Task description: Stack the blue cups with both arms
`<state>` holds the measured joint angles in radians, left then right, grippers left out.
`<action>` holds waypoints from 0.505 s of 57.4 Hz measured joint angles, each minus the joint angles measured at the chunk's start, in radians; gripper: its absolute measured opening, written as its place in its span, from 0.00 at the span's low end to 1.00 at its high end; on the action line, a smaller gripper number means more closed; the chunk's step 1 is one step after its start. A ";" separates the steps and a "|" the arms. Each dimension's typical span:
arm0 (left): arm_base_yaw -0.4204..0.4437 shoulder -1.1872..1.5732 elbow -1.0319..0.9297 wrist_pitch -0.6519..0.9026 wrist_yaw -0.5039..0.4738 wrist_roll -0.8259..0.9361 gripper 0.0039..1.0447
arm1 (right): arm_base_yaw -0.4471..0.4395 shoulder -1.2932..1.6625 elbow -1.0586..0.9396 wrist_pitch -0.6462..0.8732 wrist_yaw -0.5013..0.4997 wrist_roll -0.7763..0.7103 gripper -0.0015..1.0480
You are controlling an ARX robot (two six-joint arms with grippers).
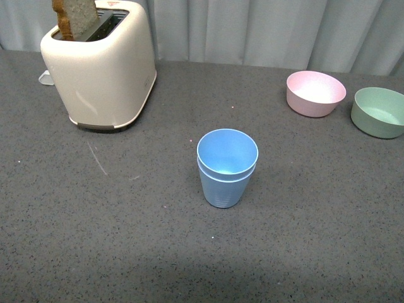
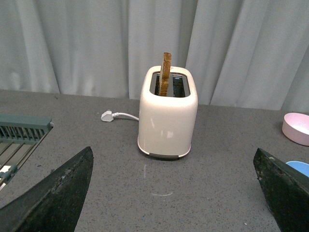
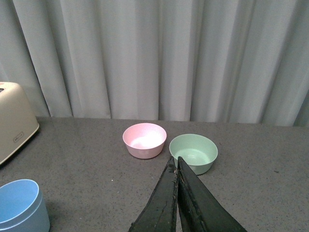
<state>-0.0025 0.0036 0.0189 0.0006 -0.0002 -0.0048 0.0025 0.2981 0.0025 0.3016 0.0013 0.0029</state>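
The right gripper (image 3: 176, 166) is clenched, its two black fingers pressed flat against each other with nothing between them, held up above the grey tabletop (image 1: 303, 208). Just past its tip sits the green bowl (image 3: 193, 152), and beside that, a little further out, the pink bowl (image 3: 144, 140); neither is touched. Well off to the gripper's side, at the lower corner of the right wrist view, the blue cups (image 3: 20, 205) show only in part.

The left gripper (image 2: 174, 193) is released: its jaws stand wide apart at the two lower corners of the left wrist view, with bare tabletop between them and nothing held. Straight ahead of it, some way out, stands the cream toaster (image 2: 168, 115) with a slice of toast (image 2: 166, 74) upright in one slot and its white plug (image 2: 107, 116) lying unplugged alongside. The blue cups peek in just beside the edge of one jaw, apart from it.

In the front view neither arm appears. The blue cups (image 1: 226, 167) stand upright near the middle of the table, one nested inside the other, the inner rim sitting slightly proud of the outer rim and seemingly level.

By my reading the stacking is done: both cups are together as one stack, free of either gripper. At most the arms have to settle to rest; nothing more seems needed.
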 joint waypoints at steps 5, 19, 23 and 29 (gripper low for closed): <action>0.000 0.000 0.000 0.000 0.000 0.000 0.94 | 0.000 -0.028 0.000 -0.028 0.000 0.000 0.01; 0.000 0.000 0.000 0.000 0.000 0.000 0.94 | 0.000 -0.095 0.000 -0.095 0.000 0.000 0.01; 0.000 0.000 0.000 0.000 0.000 0.000 0.94 | 0.000 -0.111 0.000 -0.111 0.000 0.000 0.01; 0.000 0.000 0.000 0.000 0.000 0.000 0.94 | 0.000 -0.156 0.001 -0.159 0.000 0.000 0.01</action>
<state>-0.0025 0.0036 0.0189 0.0006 -0.0002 -0.0048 0.0025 0.1417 0.0036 0.1421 0.0013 0.0032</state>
